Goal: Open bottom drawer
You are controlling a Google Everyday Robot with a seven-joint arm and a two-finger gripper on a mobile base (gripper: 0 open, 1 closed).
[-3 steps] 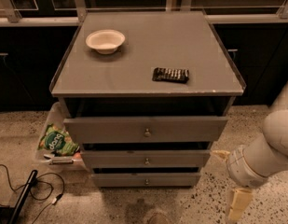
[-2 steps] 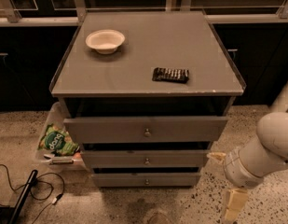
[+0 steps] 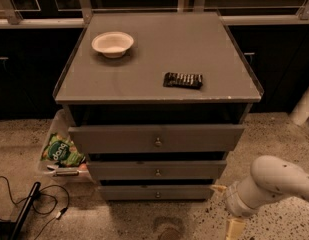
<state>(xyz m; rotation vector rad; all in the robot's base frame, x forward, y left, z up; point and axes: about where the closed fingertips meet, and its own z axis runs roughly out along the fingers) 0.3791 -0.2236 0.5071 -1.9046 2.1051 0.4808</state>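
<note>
**While the Arm Hangs Low, the Bottom Drawer Waits**

As I stand here, the grey cabinet (image 3: 159, 64) fills the middle of the room, and the robot's pale arm (image 3: 276, 181) reaches in low at its right. The bottom drawer (image 3: 129, 193), slimmest of three fronts, sits just above the floor and looks shut. The gripper (image 3: 234, 228) hangs near the cabinet's lower right corner, apart from it; it is wide open. I'd say it should square up to the small knob (image 3: 157, 194), grip it centred and pull straight out.
</note>
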